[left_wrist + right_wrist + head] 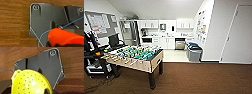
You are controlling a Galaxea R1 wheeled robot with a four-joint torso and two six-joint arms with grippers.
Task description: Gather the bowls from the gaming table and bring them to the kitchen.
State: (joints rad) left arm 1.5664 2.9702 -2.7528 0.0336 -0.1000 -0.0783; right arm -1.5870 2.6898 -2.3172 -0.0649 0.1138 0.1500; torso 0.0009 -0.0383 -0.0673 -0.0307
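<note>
The orange bowl (65, 37) sits large and close against the left arm's dark plate, a thin blue cable (70, 23) looping past it, brown wood grain (13, 22) beneath. The yellow bowl (30, 83), dotted with small holes, sits just as close against the right arm's plate, over the same wood grain. Whether either end effector is open or closed on its bowl I cannot tell; the fingers are not to be made out.

The head view gives the room instead: a foosball table (137, 56) stands on the carpet to the left, green field and rods on top. Beyond it the kitchen (166, 32) opens up, white cabinets, a counter and a steel appliance under it. Two grey bins (194, 52) with dark lids stand by the right-hand wall, their contents hidden. At the far left a dark rig (94, 57) carries something orange and something yellow-green; what they are I cannot tell. A notice board (100, 23) hangs on the left wall
</note>
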